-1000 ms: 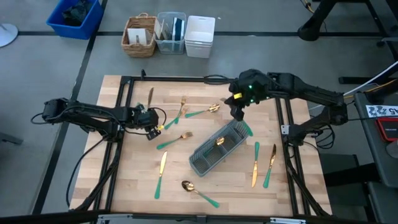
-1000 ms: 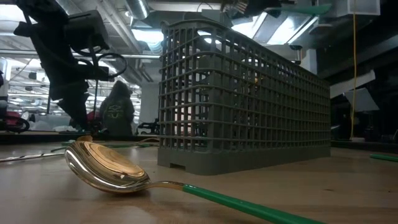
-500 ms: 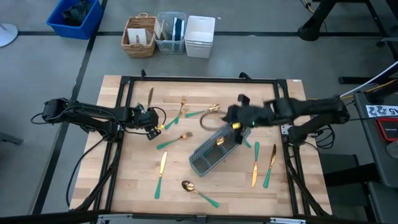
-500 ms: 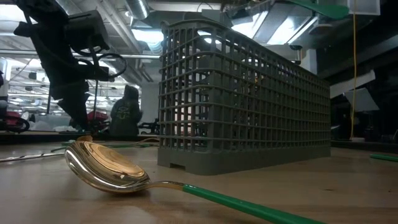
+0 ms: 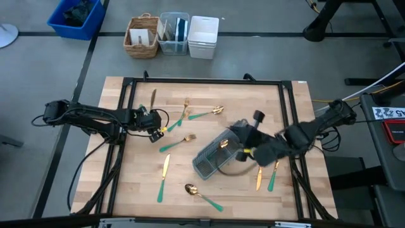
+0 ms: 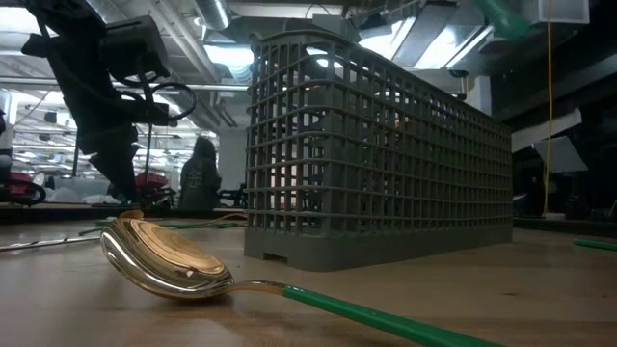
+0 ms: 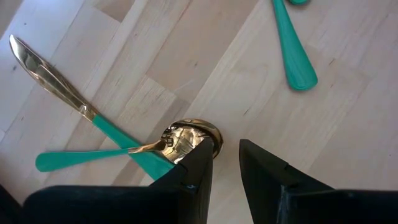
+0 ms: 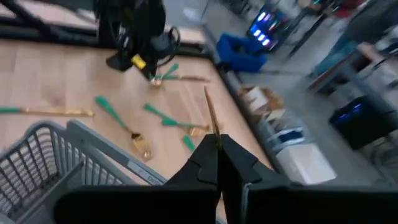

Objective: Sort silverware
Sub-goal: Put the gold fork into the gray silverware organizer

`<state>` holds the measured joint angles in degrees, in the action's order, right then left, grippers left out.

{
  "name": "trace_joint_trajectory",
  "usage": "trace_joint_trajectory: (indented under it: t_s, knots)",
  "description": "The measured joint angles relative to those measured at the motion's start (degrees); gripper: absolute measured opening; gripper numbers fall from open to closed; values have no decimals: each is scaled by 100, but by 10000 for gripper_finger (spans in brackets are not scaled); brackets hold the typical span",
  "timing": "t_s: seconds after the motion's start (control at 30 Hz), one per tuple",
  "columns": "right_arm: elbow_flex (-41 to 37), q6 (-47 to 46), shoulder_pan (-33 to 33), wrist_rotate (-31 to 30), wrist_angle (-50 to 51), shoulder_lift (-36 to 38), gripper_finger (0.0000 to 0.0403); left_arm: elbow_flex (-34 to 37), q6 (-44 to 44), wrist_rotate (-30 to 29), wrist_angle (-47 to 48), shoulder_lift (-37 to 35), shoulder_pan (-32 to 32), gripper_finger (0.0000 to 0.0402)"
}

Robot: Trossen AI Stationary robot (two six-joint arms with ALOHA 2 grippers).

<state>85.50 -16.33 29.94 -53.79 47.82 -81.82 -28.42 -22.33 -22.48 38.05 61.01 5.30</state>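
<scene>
Nine or so pieces of silverware [image 5: 164, 177] are lying loose on the table [image 5: 126, 190] around the grey caddy [image 5: 212, 161]. Most are lying to its left and far side, one spoon [image 5: 202, 195] is lying just in front of it, and two more are lying on its right, partly under the right arm. One gold-headed piece [image 5: 223, 144] is standing inside the caddy.

The right gripper [image 8: 217, 146] is hanging over the caddy's right end and pinching the held piece [image 8: 212, 118] between fully closed fingers. A thin gold strip of it is sticking out past the fingertips, and whether it is a knife, fork or spoon cannot be told. In the low view a teal handle [image 6: 501, 14] is showing above the caddy's top rim.

The left gripper [image 7: 225, 149] is hanging low over the table well to the caddy's left. Its fingers are standing a narrow gap apart with bare wood showing between them. The gold bowl of a small spoon [image 7: 186, 134] is lying below the tip of one finger, outside the gap, with its teal handle crossing a knife [image 7: 56, 81].
</scene>
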Motion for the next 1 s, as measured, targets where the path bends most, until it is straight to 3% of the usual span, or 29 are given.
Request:
trace_joint_trajectory:
  t_s: [0.3, 0.4, 0.67, 1.0]
  knots:
    - [-1160, -1529, 751, -2684, -18, 90, 1, -2, 0, 0, -4, 0, 0, 72]
    - [-1538, -2022, 799, -3272, -7, 90, 1, -2, 0, 0, -4, 2, 0, 72]
    - [-2165, -3074, 739, -3410, -18, 90, 1, -4, 0, 0, -10, 0, 0, 72]
    - [-2477, -3164, 326, -3376, -449, 87, 2, -4, 0, -2, -15, 0, 0, 72]
